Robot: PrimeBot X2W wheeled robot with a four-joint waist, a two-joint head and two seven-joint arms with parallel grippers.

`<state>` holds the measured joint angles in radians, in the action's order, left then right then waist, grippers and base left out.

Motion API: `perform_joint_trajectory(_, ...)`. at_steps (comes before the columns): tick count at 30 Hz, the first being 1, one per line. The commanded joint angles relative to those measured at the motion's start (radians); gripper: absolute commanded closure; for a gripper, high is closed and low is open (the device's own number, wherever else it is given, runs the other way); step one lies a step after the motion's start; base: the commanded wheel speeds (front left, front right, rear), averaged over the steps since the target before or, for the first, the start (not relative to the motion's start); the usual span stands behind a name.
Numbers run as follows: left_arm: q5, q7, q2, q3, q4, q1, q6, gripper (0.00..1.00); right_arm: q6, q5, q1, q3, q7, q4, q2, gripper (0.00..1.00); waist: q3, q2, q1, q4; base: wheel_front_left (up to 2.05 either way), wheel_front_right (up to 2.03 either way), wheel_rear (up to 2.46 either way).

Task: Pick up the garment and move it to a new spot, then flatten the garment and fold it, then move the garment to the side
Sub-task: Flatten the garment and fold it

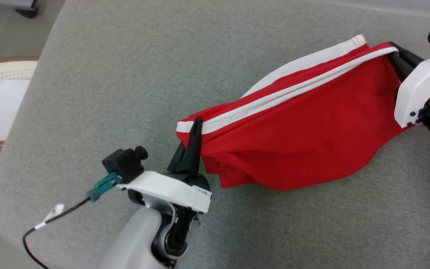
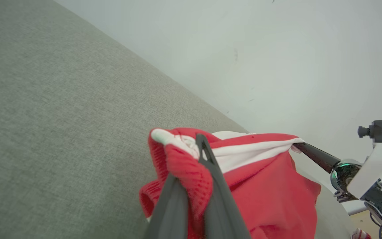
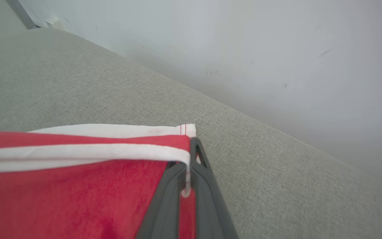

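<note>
The red garment (image 1: 304, 142) hangs stretched over the middle of the grey cushion (image 1: 125, 74). Its white-trimmed edge (image 1: 293, 89) is taut and its lower belly seems to rest on the cushion's fabric. The left gripper (image 1: 196, 129), nearer the cushion's front, is clenched on a bunched corner. The right gripper (image 1: 396, 52), toward the cushion's back edge, is clamped on the other corner, mostly by the thin trim. Pulling the arms further apart could slip that trim free. Dragging the sagging part across the cushion could bunch it and spoil the flattening.
</note>
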<state>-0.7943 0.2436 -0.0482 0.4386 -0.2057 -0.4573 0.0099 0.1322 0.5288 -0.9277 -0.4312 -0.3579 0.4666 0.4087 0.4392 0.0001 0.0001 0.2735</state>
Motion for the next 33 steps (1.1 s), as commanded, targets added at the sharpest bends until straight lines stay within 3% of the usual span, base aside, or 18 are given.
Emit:
perform_joint_trajectory(1,-0.027,0.01,-0.006,0.012,-0.026,-0.03,0.002,1.0,-0.003,0.01,-0.037,-0.011,0.017,0.047,0.003,1.0,0.021,-0.0001,-0.0001,0.032,0.0,0.0,0.0)
perform_joint_trajectory(5,-0.065,0.019,-0.006,0.056,-0.103,-0.088,0.005,1.0,-0.003,0.025,-0.098,-0.064,0.067,0.172,-0.021,1.0,0.024,-0.0001,-0.0001,0.04,0.0,0.0,0.0)
perform_joint_trajectory(6,-0.076,0.02,-0.006,0.067,-0.122,-0.099,0.002,0.88,-0.003,0.03,-0.107,-0.078,0.083,0.195,-0.028,0.69,0.024,-0.0001,-0.0001,0.039,0.0,0.0,0.0)
perform_joint_trajectory(7,-0.078,0.02,-0.005,0.081,-0.143,-0.108,0.0,0.3,-0.003,0.037,-0.113,-0.092,0.098,0.218,-0.035,0.3,0.022,-0.0001,-0.0001,0.038,0.0,0.0,0.0)
perform_joint_trajectory(8,-0.074,0.019,-0.005,0.094,-0.165,-0.119,0.001,0.0,-0.003,0.046,-0.118,-0.106,0.118,0.235,-0.045,0.0,0.021,-0.0001,-0.0001,0.036,0.0,0.0,0.0)
perform_joint_trajectory(13,-0.068,0.02,-0.006,0.097,-0.213,-0.138,0.011,0.0,-0.003,0.062,-0.109,-0.151,0.247,0.295,-0.061,0.0,0.006,-0.0001,-0.0001,0.014,0.0,0.0,0.0)
perform_joint_trajectory(22,0.178,0.021,-0.076,-0.027,-0.139,-0.046,0.137,0.0,-0.003,0.038,-0.02,-0.116,0.54,0.252,-0.079,0.0,-0.048,-0.0001,-0.0001,-0.064,0.0,0.0,0.0)
perform_joint_trajectory(28,0.312,0.021,-0.141,-0.1,-0.028,0.032,0.206,0.0,-0.003,-0.001,0.09,-0.006,0.6,0.131,-0.079,0.0,-0.091,-0.0001,-0.0001,-0.13,0.0,0.0,0.0)
perform_joint_trajectory(33,0.415,0.021,-0.201,-0.105,0.048,0.064,0.236,0.0,-0.003,-0.055,0.23,0.113,0.595,-0.015,-0.103,0.0,-0.127,-0.0001,-0.0001,-0.188,0.0,0.0,0.0)
